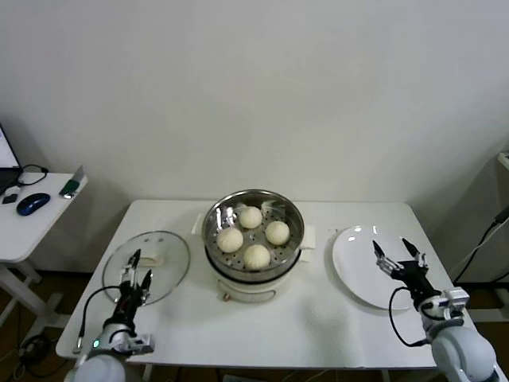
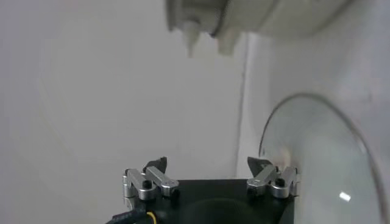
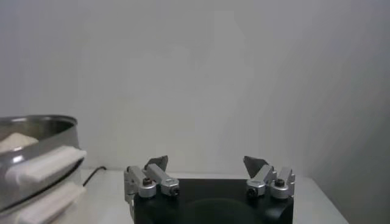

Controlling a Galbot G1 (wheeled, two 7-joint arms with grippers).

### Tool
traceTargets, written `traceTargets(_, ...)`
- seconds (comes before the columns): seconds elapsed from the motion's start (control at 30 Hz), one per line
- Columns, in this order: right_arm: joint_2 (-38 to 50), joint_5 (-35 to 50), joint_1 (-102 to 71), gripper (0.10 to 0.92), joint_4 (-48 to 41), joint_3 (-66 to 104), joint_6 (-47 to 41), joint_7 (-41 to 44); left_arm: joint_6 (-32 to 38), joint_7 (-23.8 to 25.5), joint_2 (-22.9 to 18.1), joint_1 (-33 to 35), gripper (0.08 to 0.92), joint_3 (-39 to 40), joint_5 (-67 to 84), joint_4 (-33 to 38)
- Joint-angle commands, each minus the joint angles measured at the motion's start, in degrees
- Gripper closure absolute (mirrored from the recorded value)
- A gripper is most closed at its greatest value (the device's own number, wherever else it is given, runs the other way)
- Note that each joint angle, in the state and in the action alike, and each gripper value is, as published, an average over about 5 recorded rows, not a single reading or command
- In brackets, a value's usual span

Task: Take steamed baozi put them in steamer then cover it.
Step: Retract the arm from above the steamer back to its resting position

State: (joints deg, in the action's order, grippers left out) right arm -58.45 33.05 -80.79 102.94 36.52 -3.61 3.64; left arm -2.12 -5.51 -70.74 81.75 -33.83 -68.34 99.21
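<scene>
Baozi: 4 buns (image 1: 254, 235) lie inside the steamer on its perforated tray, close together in a diamond, none on the plate.
Steamer: the steel pot (image 1: 213, 241) stands at the middle of the table (image 1: 318, 318), uncovered; a white side handle (image 3: 42, 165) shows in the right wrist view.
Cover: the glass lid (image 1: 171, 259) lies flat on the table to the left of the steamer, just beside it, with its cream handle (image 1: 153, 259) up; its rim curves through the left wrist view (image 2: 317, 152).
Left gripper: (image 1: 136, 272) raised at the front left, over the near part of the cover; fingers spread wide, holding nothing (image 2: 211, 165).
Right gripper: (image 1: 399, 255) at the front right, above the plate; fingers spread wide, holding nothing (image 3: 207, 163).
Plate: a white plate (image 1: 354, 270) lies to the right of the steamer, a small gap between them.
Side desk: a second white desk (image 1: 24, 227) stands far left with a blue mouse (image 1: 33, 204) on it.
</scene>
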Motion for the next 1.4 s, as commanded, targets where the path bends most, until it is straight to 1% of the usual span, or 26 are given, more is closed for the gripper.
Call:
traceTargets(0.03, -4.62, -4.2, -3.82, 0.203, 0.11, 2.68, -0.55, -0.06, 3.21, -1.49, 2.4, -14.08, 0.177, 1.11, -14.02, -20.15)
traceTargets(0.2, -5.47, -5.45, -3.54, 0.203, -0.33, 2.47, 0.0, 0.41, 3.74, -1.92, 2.4, -15.63, 0.177, 0.72, -15.09, -23.51)
traceTargets(0.37, -6.2, -6.43, -2.92, 0.203, -0.88, 2.1, 0.38, 0.54, 4.14, -3.54, 2.42, -17.45, 0.177, 0.97, -14.43, -25.27)
traceTargets(0.7, -7.27, -8.41, -2.66, 0.203, -1.69, 1.95, 0.88, 1.22, 4.23, -4.49, 1.92, -20.43, 0.177, 2.3, -11.5, -27.0)
traceTargets(1.0, -7.59, -9.58, -1.9, 0.203, -2.56, 1.73, 1.26, 1.75, 4.4, -5.14, 2.18, -21.55, 0.183, 3.5, -7.91, -27.75)
traceTargets(1.1, -7.92, -10.05, -1.58, 0.203, -2.82, 1.53, 1.39, 1.89, 4.55, -5.06, 2.14, -22.0, 0.236, 3.69, -7.47, -28.53)
traceTargets(1.23, -8.46, -10.42, -1.23, 0.203, -3.07, 1.5, 1.54, 2.02, 4.83, -5.02, 2.07, -22.12, 0.355, 3.76, -6.86, -29.49)
traceTargets(1.4, -9.11, -10.93, -0.96, 0.203, -3.46, 1.6, 1.83, 2.24, 5.11, -5.22, 2.16, -21.77, 0.476, 3.79, -5.56, -29.59)
